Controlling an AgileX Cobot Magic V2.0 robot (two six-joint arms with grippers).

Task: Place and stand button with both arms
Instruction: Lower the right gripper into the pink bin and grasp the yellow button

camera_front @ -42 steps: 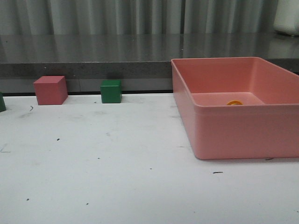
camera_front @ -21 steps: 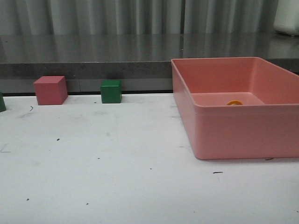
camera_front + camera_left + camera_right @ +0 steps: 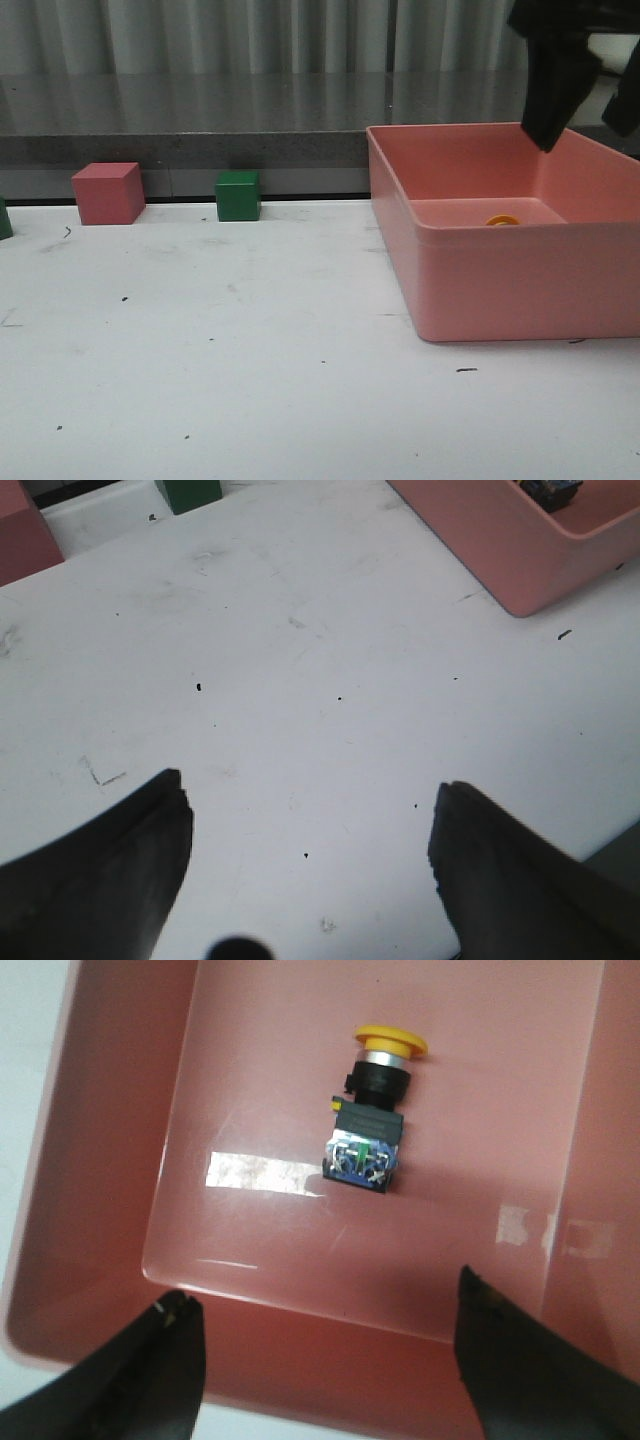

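The button (image 3: 370, 1110) lies on its side on the floor of the pink bin (image 3: 110, 1160), yellow cap at one end and black and blue-grey base at the other. In the front view only its yellow cap (image 3: 503, 220) shows over the bin's near wall (image 3: 520, 285). My right gripper (image 3: 325, 1305) is open and empty, above the bin's near rim, apart from the button. My right arm (image 3: 555, 70) hangs over the bin at the top right. My left gripper (image 3: 310, 810) is open and empty above the bare white table (image 3: 300, 680); it is out of the front view.
A red cube (image 3: 108, 193) and a green cube (image 3: 238, 195) stand at the table's far edge on the left, with another green object (image 3: 3, 218) at the left border. A dark ledge (image 3: 200, 140) runs behind the table. The bin's corner (image 3: 500, 540) shows in the left wrist view.
My right arm has come into the front view at the top right, above the pink bin. The button, bin and cubes have not moved.
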